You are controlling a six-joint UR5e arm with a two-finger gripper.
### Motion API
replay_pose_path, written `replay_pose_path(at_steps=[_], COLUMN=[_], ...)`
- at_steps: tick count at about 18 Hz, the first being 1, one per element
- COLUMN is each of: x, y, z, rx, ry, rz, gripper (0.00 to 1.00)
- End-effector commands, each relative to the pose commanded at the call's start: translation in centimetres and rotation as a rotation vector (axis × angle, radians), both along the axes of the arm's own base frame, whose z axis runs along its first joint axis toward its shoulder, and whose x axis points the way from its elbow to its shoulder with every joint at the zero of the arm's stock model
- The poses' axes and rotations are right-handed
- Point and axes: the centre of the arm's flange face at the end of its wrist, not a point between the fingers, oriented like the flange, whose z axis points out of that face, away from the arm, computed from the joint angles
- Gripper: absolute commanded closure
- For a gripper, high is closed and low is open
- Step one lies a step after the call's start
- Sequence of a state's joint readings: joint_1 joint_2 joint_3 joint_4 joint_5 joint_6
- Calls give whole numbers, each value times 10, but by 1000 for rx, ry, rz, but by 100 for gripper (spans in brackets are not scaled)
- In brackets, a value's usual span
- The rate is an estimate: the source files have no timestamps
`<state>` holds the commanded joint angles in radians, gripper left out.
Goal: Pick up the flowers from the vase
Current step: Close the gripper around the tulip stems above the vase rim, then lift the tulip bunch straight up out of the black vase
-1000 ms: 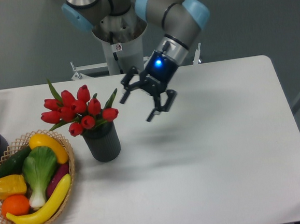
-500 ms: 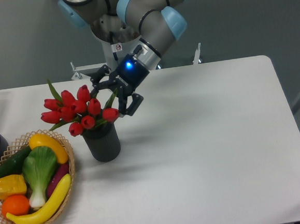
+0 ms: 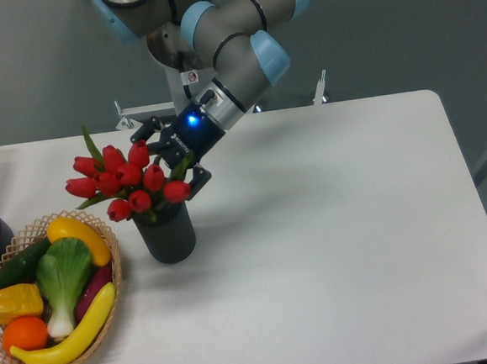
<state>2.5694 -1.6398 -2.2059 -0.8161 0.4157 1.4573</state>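
Swung in from the right and reached the flowers, gripper jaws apart around the bunch's right edge, bunch nudged slightly but seated in the vase, ready for closing.

End effector reaches among the red flowers standing in the grey vase

A grey robot arm with light blue joint caps reaches down from the top centre toward the left. Its black two-finger gripper points left and downward, fingers spread apart, a blue light glowing on its wrist.
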Motion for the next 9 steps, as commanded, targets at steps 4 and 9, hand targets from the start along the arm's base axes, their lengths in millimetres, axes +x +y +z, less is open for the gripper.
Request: replay_pose_path(at_steps=[4, 9], x=[-2, -10], y=[-2, 1], z=[4, 27], rx=[5, 9], ry=[5, -25], rz=[9, 44], gripper=[99, 99])
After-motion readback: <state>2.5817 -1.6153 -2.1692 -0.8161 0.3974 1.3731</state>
